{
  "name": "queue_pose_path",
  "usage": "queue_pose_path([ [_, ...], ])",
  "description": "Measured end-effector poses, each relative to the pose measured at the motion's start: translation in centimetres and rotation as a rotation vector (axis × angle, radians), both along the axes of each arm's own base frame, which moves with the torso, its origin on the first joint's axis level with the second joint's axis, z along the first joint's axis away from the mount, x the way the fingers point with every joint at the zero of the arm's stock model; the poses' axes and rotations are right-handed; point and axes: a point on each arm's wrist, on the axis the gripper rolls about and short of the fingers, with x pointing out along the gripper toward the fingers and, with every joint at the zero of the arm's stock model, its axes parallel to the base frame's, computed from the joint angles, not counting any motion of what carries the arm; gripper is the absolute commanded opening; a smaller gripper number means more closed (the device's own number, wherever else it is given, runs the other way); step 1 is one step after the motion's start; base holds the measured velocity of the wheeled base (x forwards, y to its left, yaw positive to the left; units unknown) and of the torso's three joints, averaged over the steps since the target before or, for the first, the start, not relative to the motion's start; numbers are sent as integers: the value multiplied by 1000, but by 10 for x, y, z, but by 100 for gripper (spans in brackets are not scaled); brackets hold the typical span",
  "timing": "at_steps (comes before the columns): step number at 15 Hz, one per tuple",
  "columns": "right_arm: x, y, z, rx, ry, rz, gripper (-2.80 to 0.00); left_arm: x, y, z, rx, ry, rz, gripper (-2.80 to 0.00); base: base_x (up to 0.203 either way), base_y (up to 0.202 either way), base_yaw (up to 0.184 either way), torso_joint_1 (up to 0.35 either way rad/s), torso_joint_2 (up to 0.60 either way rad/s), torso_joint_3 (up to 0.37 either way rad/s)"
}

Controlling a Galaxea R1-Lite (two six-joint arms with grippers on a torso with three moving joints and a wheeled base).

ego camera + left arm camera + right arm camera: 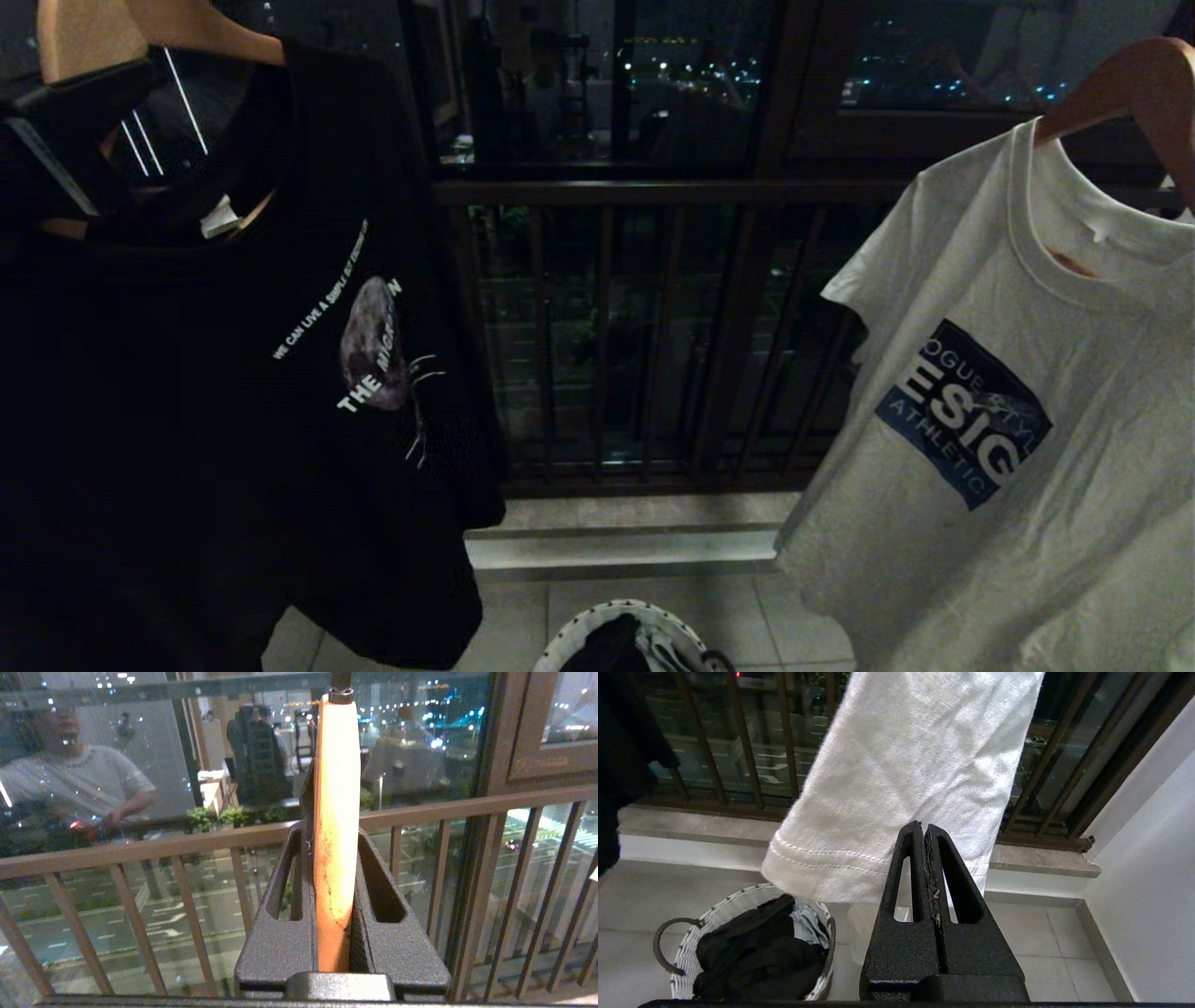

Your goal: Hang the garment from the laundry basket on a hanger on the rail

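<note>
Left end effector (334,891) is seen clamped narrowly on a wooden hanger (334,826), the wood pinched edge-on between its two dark fingers (280,914), and in the head view it is found high at the upper left, at the neck of a black T-shirt (233,420). Right end effector (923,833) is held low with its fingers pressed together on nothing, just in front of the hem of a white T-shirt (1008,439). A dark railing (653,327) with upright bars is seen across the window behind both shirts, with city lights beyond the glass. The black T-shirt, printed with white lettering, is draped on the gripped hanger at the left; the white T-shirt, bearing a blue printed patch, is hung on a second wooden hanger (1130,84) at the right. The laundry basket (752,947) is set on the tiled floor (738,616) between and below the two shirts, and dark clothing (756,956) with a paler piece beside it is seen lying inside. One dark loop handle (668,945) is shown at the basket's side.
</note>
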Motion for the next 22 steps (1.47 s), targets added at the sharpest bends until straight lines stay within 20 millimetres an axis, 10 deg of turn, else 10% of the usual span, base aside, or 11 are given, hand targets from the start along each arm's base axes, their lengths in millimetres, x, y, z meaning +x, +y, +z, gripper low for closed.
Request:
queue_pose_path([
  [22,0,0,0,0,0,0,-280,42,5,-5,14,-14,36,-280,0,0,0,0,0,0],
])
